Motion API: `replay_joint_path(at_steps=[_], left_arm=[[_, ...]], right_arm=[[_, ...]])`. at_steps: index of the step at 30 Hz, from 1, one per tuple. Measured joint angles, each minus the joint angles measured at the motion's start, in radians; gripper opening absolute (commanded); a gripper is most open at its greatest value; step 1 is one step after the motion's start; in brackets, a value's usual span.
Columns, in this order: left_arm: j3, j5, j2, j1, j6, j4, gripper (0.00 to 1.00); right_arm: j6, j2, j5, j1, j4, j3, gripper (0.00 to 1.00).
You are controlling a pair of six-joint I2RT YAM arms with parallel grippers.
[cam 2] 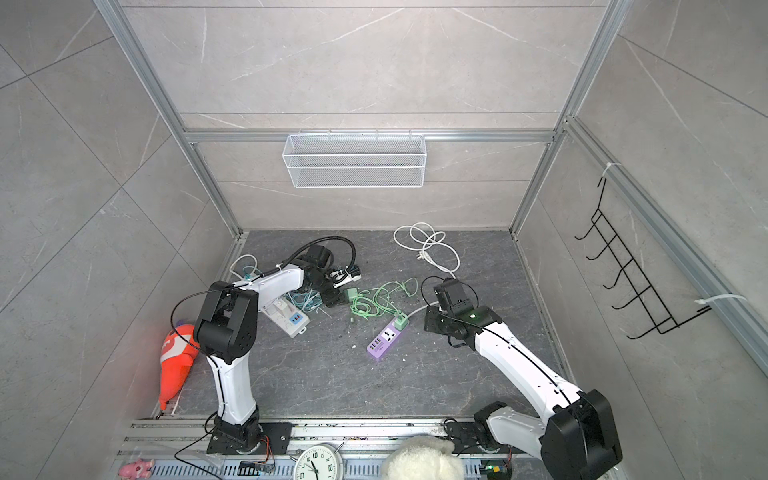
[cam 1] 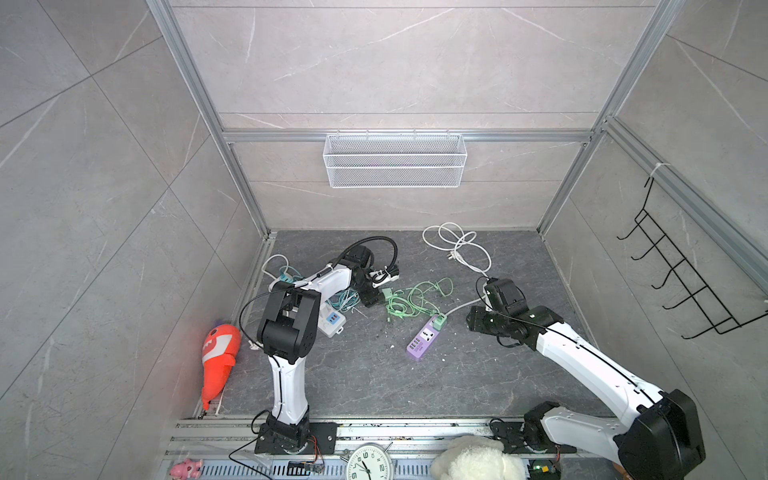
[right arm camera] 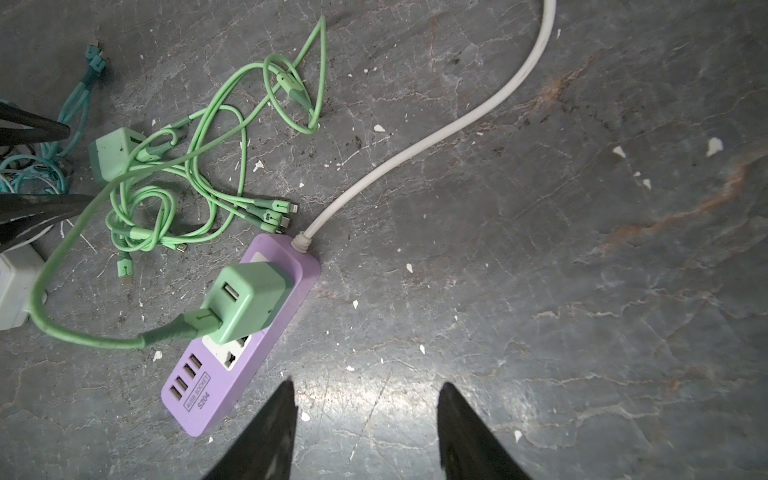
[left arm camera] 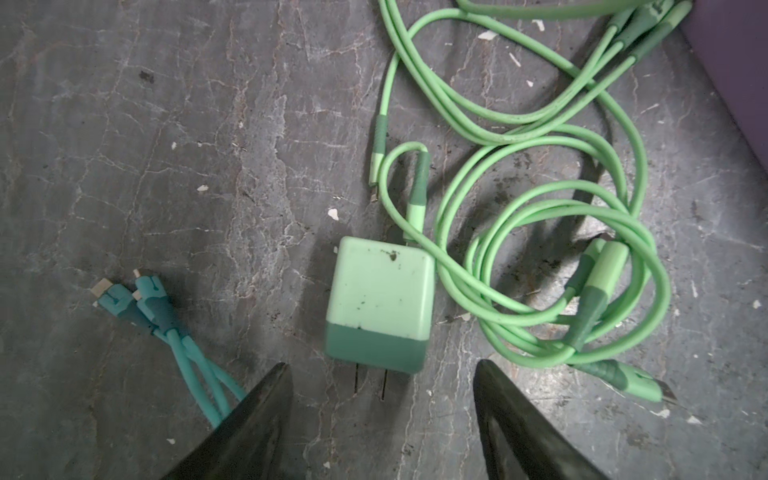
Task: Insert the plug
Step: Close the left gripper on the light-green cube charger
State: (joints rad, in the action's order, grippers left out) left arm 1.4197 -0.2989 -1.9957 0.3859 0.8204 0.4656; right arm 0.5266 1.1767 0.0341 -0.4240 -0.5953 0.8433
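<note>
Green and square, the plug (left arm camera: 378, 303) lies flat on the dark stone floor (left arm camera: 166, 124), just in front of the left gripper (left arm camera: 382, 374); its two thin metal pins point into the gap between the two black fingers (left arm camera: 266, 415); the fingers stand wide apart, one on each side of the pins, and they touch nothing; the left gripper holds nothing.

The plug is pale green with a darker green band at the pin end; small dark dirt spots sit on its top; a green cord (left arm camera: 598, 282) goes into its far end and loops in a messy pile beside it; blue-green cord ends (left arm camera: 153, 303) lie on the other side, near one finger.

The right gripper (right arm camera: 368, 384) hangs over bare floor with its fingers spread and nothing in them; the purple power strip (right arm camera: 216, 399) lies just beside it; a second green plug (right arm camera: 245, 303) stands in the strip, and a white cord (right arm camera: 415, 149) runs out of its end.
</note>
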Motion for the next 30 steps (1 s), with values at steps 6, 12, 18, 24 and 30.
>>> replay_joint_path(at_steps=[6,12,18,24,30], left_arm=[[0.051,-0.023,-0.032,0.0,0.014,0.021,0.7],[0.069,-0.027,-0.085,0.0,0.018,0.034,0.7],[0.076,-0.026,-0.114,0.0,0.018,0.049,0.66],[0.122,-0.026,-0.14,0.0,0.018,0.081,0.61],[0.148,-0.029,-0.145,0.0,0.019,0.115,0.46]], right_arm=[[0.0,0.0,0.005,0.0,-0.008,0.0,0.56],[0.0,-0.001,0.008,0.0,-0.016,0.0,0.57],[0.0,-0.001,0.017,0.0,-0.022,0.0,0.57],[0.0,-0.012,0.025,0.0,-0.022,0.0,0.57],[0.0,-0.04,0.034,0.0,-0.034,0.0,0.57]])
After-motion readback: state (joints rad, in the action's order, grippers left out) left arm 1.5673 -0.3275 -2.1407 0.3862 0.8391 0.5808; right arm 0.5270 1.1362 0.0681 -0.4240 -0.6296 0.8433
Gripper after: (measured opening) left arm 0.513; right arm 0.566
